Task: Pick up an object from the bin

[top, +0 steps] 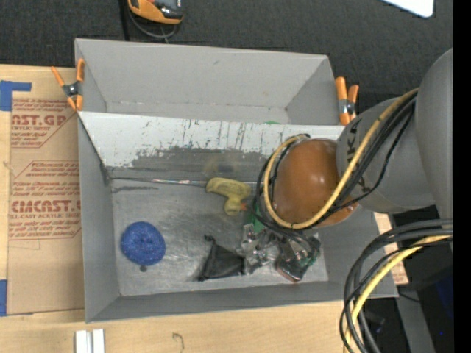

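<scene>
End effector: the end effector (259,250) sits low over the bin floor, toward the near wall and right of the middle. The wrist's bulk covers its working end, so it cannot be told whether it is released or clenched, and no thing is seen grasped in it.
Wrist: an orange cover (309,182) ringed by yellow-and-black cables (267,186) hangs directly above it, so the approach appears to be steep, from above.
Nearest thing: a black, wedge-shaped crumpled piece (219,262) lies on the floor just left of the end effector. Contact between the 2 cannot be made out. Judged by position, this is the likeliest pick.
Second thing: a yellow curved piece (228,190) lies farther back, near the cover's left edge and apart from the black piece.
Third thing: a blue ball-like lump (143,243) rests well apart, at the floor's left side.
Bin: the grey metal bin (199,72) has sloping walls, and the 3 things lie loose and unstacked.
Obstructions: the near wall is close to the black piece, which may limit room on that side. Neither of the other things crowds it.
</scene>
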Action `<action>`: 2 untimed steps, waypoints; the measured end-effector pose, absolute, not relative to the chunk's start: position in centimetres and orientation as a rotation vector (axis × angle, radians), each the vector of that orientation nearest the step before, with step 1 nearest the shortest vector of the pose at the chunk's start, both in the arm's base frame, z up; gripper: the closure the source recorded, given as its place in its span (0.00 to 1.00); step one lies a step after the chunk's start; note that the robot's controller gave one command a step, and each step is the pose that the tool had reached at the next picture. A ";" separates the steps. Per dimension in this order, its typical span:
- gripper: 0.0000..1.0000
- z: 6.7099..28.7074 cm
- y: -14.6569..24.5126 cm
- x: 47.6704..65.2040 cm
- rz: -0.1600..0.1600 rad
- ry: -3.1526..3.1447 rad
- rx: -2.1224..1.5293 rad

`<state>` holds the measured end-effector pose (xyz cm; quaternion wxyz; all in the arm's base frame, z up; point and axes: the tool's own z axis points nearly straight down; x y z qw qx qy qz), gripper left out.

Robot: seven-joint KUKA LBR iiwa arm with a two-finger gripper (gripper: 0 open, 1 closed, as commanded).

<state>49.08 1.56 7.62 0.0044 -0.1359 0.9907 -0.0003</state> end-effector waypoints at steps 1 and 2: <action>1.00 7.6 1.6 49.1 -0.001 3.104 -0.426; 1.00 22.8 2.5 48.9 0.001 3.107 -0.442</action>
